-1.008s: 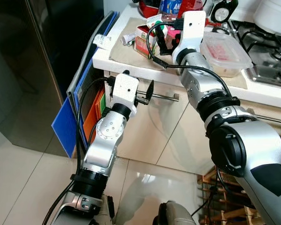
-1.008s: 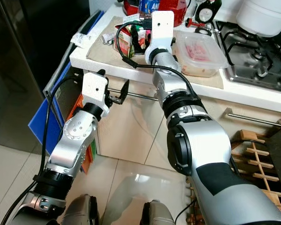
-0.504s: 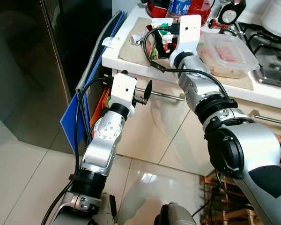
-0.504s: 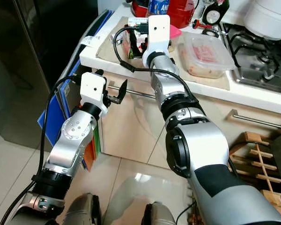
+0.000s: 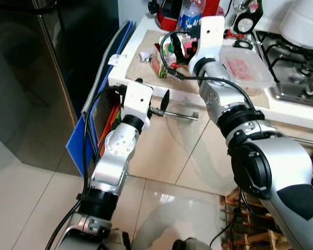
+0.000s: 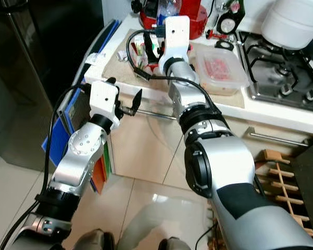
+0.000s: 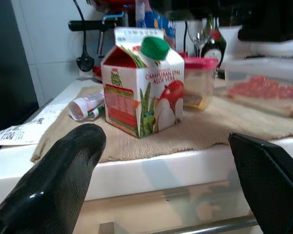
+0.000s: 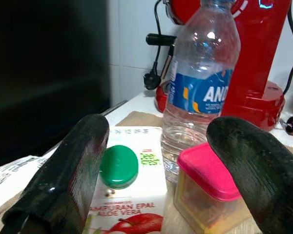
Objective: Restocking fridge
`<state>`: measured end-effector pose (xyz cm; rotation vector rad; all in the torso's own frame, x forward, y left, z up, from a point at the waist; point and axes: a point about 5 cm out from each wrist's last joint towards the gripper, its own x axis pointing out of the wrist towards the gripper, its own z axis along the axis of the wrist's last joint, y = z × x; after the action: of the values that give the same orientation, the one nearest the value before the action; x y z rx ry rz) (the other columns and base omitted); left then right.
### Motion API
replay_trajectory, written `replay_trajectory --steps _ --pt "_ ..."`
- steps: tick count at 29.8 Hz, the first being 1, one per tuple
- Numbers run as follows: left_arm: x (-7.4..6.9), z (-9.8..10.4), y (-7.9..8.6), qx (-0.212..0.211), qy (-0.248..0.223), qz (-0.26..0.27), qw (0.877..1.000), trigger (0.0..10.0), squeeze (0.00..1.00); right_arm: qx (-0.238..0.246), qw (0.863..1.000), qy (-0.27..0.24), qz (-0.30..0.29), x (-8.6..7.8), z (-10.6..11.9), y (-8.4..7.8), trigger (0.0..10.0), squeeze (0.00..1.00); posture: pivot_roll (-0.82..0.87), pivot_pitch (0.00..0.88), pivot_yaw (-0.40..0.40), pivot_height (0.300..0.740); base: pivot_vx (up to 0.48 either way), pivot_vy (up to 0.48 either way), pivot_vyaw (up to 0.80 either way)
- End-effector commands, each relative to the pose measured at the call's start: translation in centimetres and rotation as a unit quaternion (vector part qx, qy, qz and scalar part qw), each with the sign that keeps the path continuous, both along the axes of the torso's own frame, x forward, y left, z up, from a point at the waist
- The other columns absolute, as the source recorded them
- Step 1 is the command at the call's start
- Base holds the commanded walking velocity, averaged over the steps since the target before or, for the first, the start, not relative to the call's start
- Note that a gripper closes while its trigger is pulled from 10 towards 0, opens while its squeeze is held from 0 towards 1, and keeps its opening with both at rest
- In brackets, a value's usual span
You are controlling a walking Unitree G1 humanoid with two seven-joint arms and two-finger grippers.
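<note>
From the head views, restocking looks barely begun: the juice carton (image 5: 160, 58) stands on the tabletop (image 5: 126, 69) mat, nothing lifted, and the dark fridge (image 5: 52, 62) beside the tabletop has its door shut. The right end effector (image 6: 152, 48) reaches over the carton, fingers spread and released, gripping nothing. The left end effector (image 5: 159, 105) hangs slightly above tabletop height, just in front of the edge, also released and empty. Near the carton sit a water bottle (image 5: 189, 14), a clear food box (image 5: 246, 61) and a paper slip (image 5: 116, 60).

In the left wrist view, the carton (image 7: 142, 87) sits between the spread fingers (image 7: 58, 175), well beyond them; its front reads "CAMPIURAN EPAL" above an apple picture.

In the right wrist view, the green cap of the carton (image 8: 119, 166) lies just beside one finger, with "ALOE VERA" legible. Behind it the bottle (image 8: 201, 83) label shows "AN", and a pink-lidded tub (image 8: 202, 195) stands beside the carton. Grasping, carrying and opening the fridge all seem left to do.
</note>
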<state>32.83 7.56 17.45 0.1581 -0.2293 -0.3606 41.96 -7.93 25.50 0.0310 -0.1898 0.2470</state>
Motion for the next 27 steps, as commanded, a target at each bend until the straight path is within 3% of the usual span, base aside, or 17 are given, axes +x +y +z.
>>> replay_trajectory --steps 1,8,11,17,22,27 --pt "0.1 -0.1 -0.5 0.002 0.010 -0.005 1.000 10.0 0.00 0.009 1.000 -0.002 -0.005 0.0 0.0 -0.5 10.0 0.00 0.07 0.077 -0.089 0.740 0.000 0.000 0.00" --pt "0.5 -0.4 0.3 -0.036 0.036 0.017 0.999 10.0 0.00 0.008 1.000 0.019 -0.009 -0.2 -1.7 -0.7 10.0 0.00 0.06 0.078 -0.084 0.740 0.000 0.000 0.00" --pt "0.5 -0.2 0.3 -0.027 0.028 0.015 0.999 10.0 0.00 0.003 1.000 0.022 -0.005 -0.4 -2.4 -0.5 10.0 0.00 0.06 0.077 -0.081 0.740 0.000 -0.442 0.00" --pt "0.5 0.0 0.0 -0.024 0.024 0.012 0.999 10.0 0.00 -0.005 1.000 0.024 -0.007 -0.4 -2.8 -0.5 10.0 0.00 0.05 0.070 -0.081 0.740 0.000 -0.440 0.64" --pt "0.6 0.0 0.1 -0.031 0.023 0.014 0.999 10.0 0.00 -0.009 1.000 0.023 -0.004 -0.5 -2.8 -0.4 10.0 0.00 0.06 0.066 -0.082 0.740 0.299 -0.368 0.62" --pt "0.6 0.0 0.2 -0.034 0.023 0.018 0.999 10.0 0.00 -0.012 1.000 0.021 -0.009 -0.5 -2.7 -0.4 10.0 0.00 0.06 0.057 -0.082 0.740 0.000 0.000 0.24"
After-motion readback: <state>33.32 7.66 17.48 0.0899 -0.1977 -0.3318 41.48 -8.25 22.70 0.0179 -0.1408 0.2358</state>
